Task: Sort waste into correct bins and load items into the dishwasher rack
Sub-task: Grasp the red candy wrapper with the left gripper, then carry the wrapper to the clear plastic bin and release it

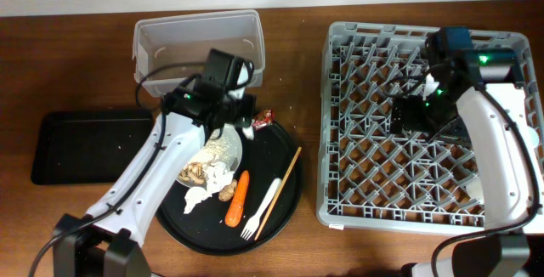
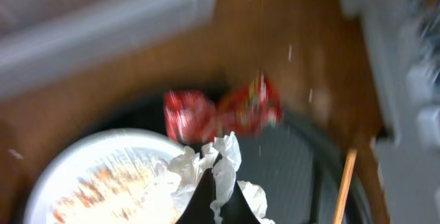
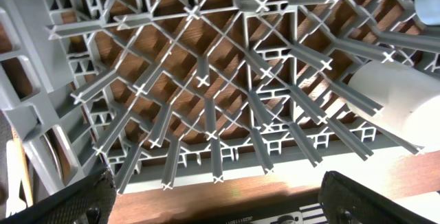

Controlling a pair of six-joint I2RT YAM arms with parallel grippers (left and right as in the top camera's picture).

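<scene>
My left gripper [image 2: 218,183] is shut on a crumpled white tissue [image 2: 223,157] high up, past the far right edge of the white plate [image 2: 89,176], which holds pale scraps. The red-and-silver wrapper [image 2: 223,110] lies just beyond it, on the rim of the round black tray [image 1: 289,217]. On that tray lie an orange carrot [image 1: 238,199], a small brown lump [image 1: 226,192], a white fork [image 1: 262,209], a chopstick [image 1: 280,188] and more white tissue [image 1: 199,196]. My right gripper [image 3: 216,200] is open and empty over the grey dishwasher rack [image 1: 425,115]. A white cup [image 3: 399,104] lies in the rack.
The clear plastic tub [image 1: 197,39] stands behind the round tray, close to my left gripper [image 1: 242,115]. The shallow black rectangular tray [image 1: 85,145] lies at the far left. The rack fills the right side of the table.
</scene>
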